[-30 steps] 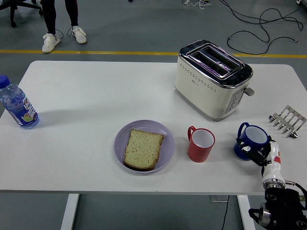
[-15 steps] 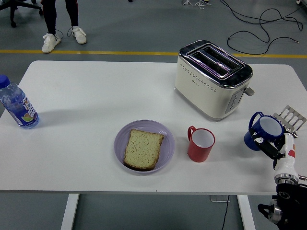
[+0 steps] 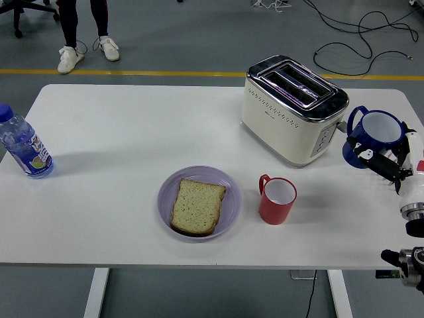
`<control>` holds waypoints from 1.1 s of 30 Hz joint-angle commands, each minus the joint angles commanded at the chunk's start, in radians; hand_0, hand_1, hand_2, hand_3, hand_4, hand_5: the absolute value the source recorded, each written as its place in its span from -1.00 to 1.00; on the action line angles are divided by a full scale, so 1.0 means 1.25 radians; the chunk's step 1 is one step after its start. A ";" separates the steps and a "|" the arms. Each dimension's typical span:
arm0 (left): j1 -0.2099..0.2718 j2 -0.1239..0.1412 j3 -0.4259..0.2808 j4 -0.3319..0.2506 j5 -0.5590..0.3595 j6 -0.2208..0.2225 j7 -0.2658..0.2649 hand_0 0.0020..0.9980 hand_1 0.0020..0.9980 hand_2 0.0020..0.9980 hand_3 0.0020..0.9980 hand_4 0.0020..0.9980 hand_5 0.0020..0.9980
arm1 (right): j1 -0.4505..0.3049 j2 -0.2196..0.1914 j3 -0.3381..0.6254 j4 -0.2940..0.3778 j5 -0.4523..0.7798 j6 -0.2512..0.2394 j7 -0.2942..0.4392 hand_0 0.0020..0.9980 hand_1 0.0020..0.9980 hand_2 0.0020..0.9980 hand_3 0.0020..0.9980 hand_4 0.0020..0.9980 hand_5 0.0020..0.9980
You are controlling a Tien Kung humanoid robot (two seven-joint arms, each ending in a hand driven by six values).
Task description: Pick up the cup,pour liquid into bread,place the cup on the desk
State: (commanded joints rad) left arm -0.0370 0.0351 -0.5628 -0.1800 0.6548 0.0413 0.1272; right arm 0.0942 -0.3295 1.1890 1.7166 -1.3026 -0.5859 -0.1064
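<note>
My right hand holds a blue cup with a white inside, lifted off the table at the right, beside the toaster. Its black fingers wrap the cup's lower side, and the handle points left. A slice of bread lies on a purple plate near the table's front middle. A red cup stands just right of the plate, its handle to the left. My left arm does not show.
A cream toaster stands at the back right of the white table. A water bottle stands at the left edge. A person's legs show on the floor beyond the table's far left.
My right hand has lifted the blue cup off the table and carried it up and to the right, hiding the metal rack behind it.
</note>
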 joint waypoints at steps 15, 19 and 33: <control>-0.008 0.001 0.003 0.000 -0.006 0.002 0.001 0.33 0.41 0.47 0.29 -0.20 0.86 | 0.148 -0.041 -0.160 0.050 -0.230 0.104 -0.293 -0.34 -0.31 0.03 0.06 0.37 -1.00; -0.009 0.000 0.003 0.000 -0.008 0.002 0.001 0.33 0.41 0.47 0.29 -0.20 0.86 | 0.206 -0.034 -0.235 0.050 -0.266 0.115 -0.310 -0.34 -0.31 0.03 0.06 0.37 -1.00; -0.011 0.000 0.011 0.000 -0.019 0.005 0.000 0.33 0.41 0.47 0.30 -0.20 0.87 | 0.381 0.011 -0.420 0.032 -0.350 0.160 -0.349 -0.34 -0.31 0.01 0.06 0.35 -0.99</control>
State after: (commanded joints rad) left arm -0.0508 0.0354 -0.5489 -0.1800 0.6305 0.0472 0.1274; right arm 0.5707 -0.3162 0.6636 1.7561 -1.7397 -0.3854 -0.5425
